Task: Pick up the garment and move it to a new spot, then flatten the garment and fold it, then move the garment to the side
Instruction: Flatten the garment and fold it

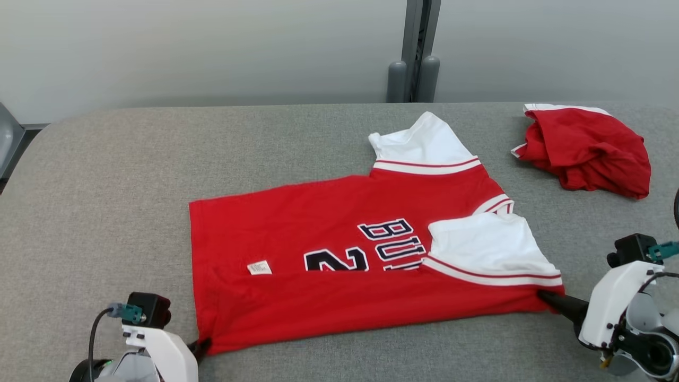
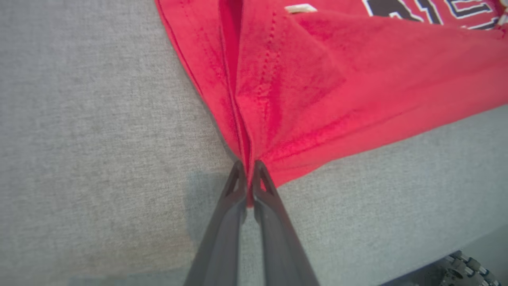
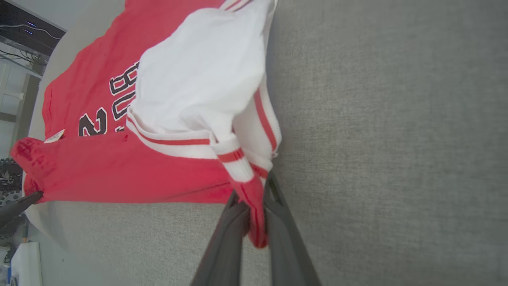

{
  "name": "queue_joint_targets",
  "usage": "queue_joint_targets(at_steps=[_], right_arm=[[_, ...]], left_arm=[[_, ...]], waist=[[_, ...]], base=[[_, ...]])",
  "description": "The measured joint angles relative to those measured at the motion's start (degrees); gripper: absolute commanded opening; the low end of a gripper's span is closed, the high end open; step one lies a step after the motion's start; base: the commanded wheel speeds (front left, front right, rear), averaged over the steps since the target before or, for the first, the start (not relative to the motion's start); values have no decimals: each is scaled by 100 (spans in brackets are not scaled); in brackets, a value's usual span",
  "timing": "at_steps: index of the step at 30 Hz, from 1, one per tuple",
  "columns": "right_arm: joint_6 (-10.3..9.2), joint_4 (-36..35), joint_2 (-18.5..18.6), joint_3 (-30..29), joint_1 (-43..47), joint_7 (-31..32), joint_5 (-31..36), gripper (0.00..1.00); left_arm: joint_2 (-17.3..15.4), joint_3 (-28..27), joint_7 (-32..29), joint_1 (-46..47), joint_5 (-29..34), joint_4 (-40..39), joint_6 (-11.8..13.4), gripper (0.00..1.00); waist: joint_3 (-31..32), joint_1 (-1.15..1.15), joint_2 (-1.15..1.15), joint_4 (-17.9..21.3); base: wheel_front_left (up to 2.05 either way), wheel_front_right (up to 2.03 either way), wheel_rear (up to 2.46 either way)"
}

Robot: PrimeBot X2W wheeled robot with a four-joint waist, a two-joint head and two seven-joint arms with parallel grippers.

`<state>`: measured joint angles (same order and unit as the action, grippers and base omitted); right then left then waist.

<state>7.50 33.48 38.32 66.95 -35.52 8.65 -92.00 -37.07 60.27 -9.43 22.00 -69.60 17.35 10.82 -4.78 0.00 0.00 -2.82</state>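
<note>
Gripping the garment (image 1: 329, 233) at both ends of its near edge, the two pincers were found closed on cloth. The left gripper (image 2: 248, 171) had its fingers pressed together on the red hem corner, with fabric bunched into pleats above the tips. The right gripper (image 3: 254, 194) pinched a red fold with striped trim at the shoulder end, just beside the near white sleeve (image 1: 488, 241).

The garment, red with dark lettering (image 1: 387, 231) and a small white label (image 1: 259, 268), lay spread across the middle of the table (image 1: 106, 185), hem toward the robot's left. A near strip appeared folded over the lower part of the lettering. The far white sleeve (image 1: 424, 143) lay flat toward the back.

A second red cloth (image 1: 589, 154), crumpled and edged in white, sat at the far right of the table, apart from the garment.

The table surface was grey woven fabric, rounded at its far-left corner. Behind it stood a pale wall (image 1: 212, 48) and a dark upright post (image 1: 421, 32) with two grey cylinders (image 1: 414, 79) at its foot.
</note>
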Motion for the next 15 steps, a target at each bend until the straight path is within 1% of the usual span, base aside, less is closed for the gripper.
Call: queue_joint_targets(at_steps=[3, 7, 15], right_arm=[[0, -160, 131, 9, 139, 26, -55, 0], [0, -432, 324, 14, 289, 7, -85, 0], [0, -1102, 839, 43, 899, -378, -245, 0]], left_arm=[[-155, 81, -73, -92, 30, -268, 16, 0], [-366, 145, -89, -188, 145, -612, 98, 0], [-673, 281, -160, -485, 203, -1224, 294, 0]], waist=[[51, 0, 0, -5], [115, 0, 0, 3], [297, 0, 0, 23]], base=[[0, 0, 0], [0, 0, 0], [0, 0, 0]])
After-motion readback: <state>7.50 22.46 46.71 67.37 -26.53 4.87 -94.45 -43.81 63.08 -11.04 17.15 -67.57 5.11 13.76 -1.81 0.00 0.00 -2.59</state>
